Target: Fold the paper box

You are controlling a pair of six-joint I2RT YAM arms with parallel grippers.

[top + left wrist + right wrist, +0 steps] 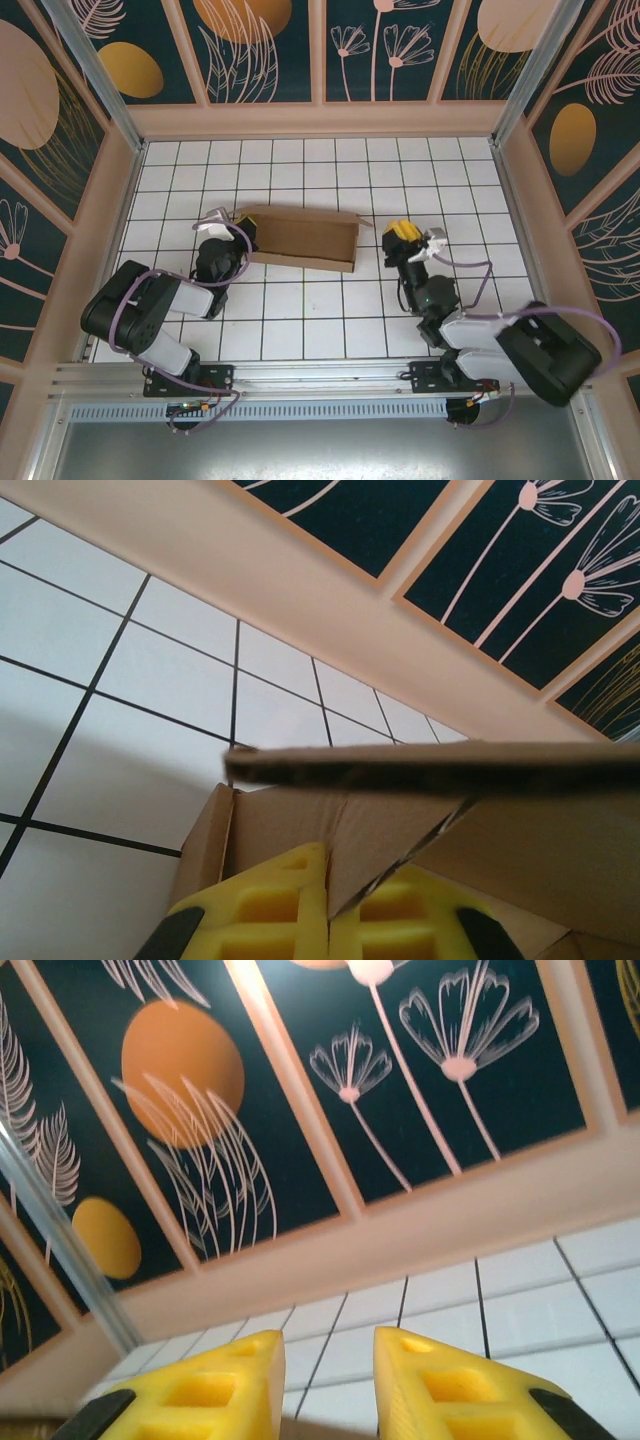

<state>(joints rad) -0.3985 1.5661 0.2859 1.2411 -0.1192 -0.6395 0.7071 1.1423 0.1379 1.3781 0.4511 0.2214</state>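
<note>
The white tiled table with black grid lines (300, 330) sits inside walls of dark floral panels. The paper box (300, 240), plain brown corrugated cardboard, lies a little left of the table's centre, its long sides running across the view.

From overhead it already reads as a shallow open tray. The floor lies flat on the tiles, and the near and far long walls seem to stand, though the angle makes it hard to tell how firmly they are locked. The top is open with no lid panel over it, and the short ends look unfinished. I judge the fold to be partway done. The body is raised, while tucking the end flaps and closing the top remain.

The left arm reaches to the box's left end. Its left gripper (328, 900) is pinched tight on a thin cardboard panel that rises between the yellow fingers (260, 910). Another cardboard edge crosses that wrist view just above them.

The right gripper (403, 233) is near the box's right end but apart from it. In its own wrist view a narrow gap shows between its yellow fingers (450, 1380). Nothing is held there, only tiles and wall beyond.
</note>
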